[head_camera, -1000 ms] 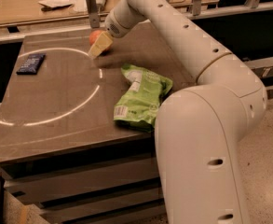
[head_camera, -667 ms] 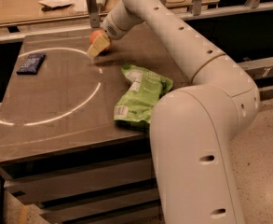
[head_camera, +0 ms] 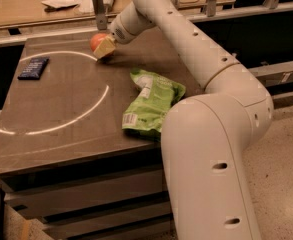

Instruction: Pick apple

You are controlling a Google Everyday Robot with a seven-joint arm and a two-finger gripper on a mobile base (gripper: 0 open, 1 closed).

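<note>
The biggest thing on my screen is the robot's white arm (head_camera: 211, 149), rising from the near right and stretching over the dark table (head_camera: 61, 134) towards its far edge. I read that long reach as being forced by where the target sits, at the back of the surface. On the table, the green snack bag (head_camera: 153, 101) lies crumpled just beside the arm's bulk, under the line of reach but well apart from the working end, so I judge it to be no obstacle. A pale arc of light (head_camera: 86, 115) curves across the tabletop. The dark blue packet (head_camera: 33, 68) lies flat near the left edge, well clear of everything. At the far end, the gripper (head_camera: 105, 47) is down at the table surface with its yellowish tip right against the apple (head_camera: 96, 40), which sits near the back edge, left of the wrist. From here I cannot tell whether the gripper is clamped on the apple or only alongside it. I would want a firm hold confirmed before any lift.
</note>
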